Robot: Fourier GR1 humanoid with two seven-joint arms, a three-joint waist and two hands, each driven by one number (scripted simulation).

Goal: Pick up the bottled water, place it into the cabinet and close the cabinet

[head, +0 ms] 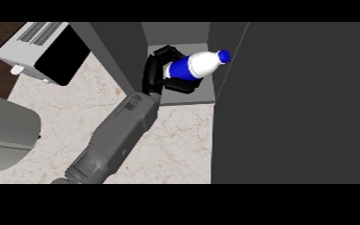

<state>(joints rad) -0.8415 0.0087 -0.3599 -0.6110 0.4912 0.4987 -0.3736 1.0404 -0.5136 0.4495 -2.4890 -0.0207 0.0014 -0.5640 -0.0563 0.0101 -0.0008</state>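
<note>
The bottled water (204, 63) is white with a blue label and a blue cap. It lies tilted, cap pointing to the upper right, inside the opening of the grey cabinet (188, 98). My left hand (152, 71) is shut on the bottle's lower part, with fingers curled over its far side and the thumb under its near side. The grey forearm (116, 133) runs up from the lower left edge. The bottle's base is visible between the fingers and the thumb. I cannot tell whether the bottle touches the shelf. The cabinet door (288, 100) stands open as a wide dark panel on the right.
A dark cabinet side panel (112, 52) stands just left of the hand. A white and black appliance (42, 52) sits at the upper left on the marble counter (175, 143). A grey curved object (14, 133) shows at the left edge.
</note>
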